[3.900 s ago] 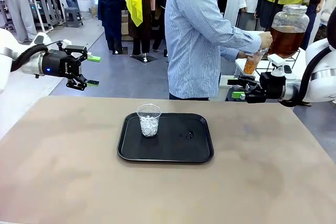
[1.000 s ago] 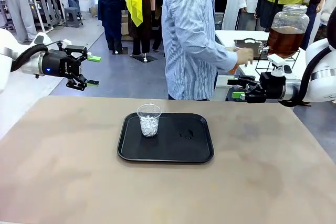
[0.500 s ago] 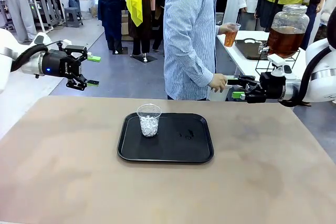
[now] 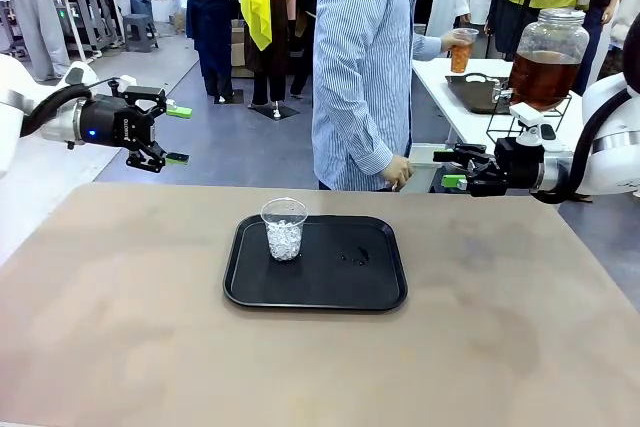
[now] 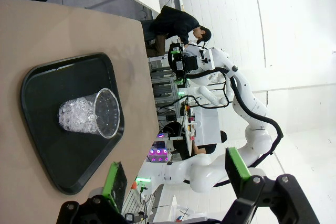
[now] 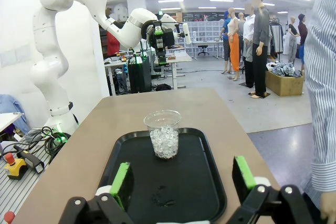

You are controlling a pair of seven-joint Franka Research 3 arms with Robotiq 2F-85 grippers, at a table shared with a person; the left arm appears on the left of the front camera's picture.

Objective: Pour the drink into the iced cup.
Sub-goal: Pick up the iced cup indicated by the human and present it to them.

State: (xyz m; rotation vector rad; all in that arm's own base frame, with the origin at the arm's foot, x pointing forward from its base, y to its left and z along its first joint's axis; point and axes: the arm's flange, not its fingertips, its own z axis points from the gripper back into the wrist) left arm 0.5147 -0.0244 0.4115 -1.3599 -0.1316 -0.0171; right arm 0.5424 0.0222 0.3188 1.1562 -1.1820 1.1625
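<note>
A clear plastic iced cup [image 4: 284, 228] stands upright at the back left of a black tray [image 4: 316, 292]; the iced cup [image 5: 90, 113] holds ice in its lower half. The person beyond the table holds a small cup of amber drink [image 4: 461, 49] raised in one hand. My left gripper [image 4: 172, 134] hangs open above the table's far left edge, nothing between its fingers. My right gripper [image 4: 447, 169] stands open at the far right, near the person's lowered hand [image 4: 396, 170]. Green pads [image 6: 122, 178] line the gripper fingers.
A large glass jar of brown liquid [image 4: 547, 57] stands on a wire stand on a white side table at the back right. A few dark drops [image 4: 354, 258] lie on the tray. Bare tan tabletop [image 4: 130, 327] surrounds the tray.
The person has turned from the jar toward the table and lifted the cup of drink higher and to the right; the other hand dropped near my right gripper. Both arms stayed still.
</note>
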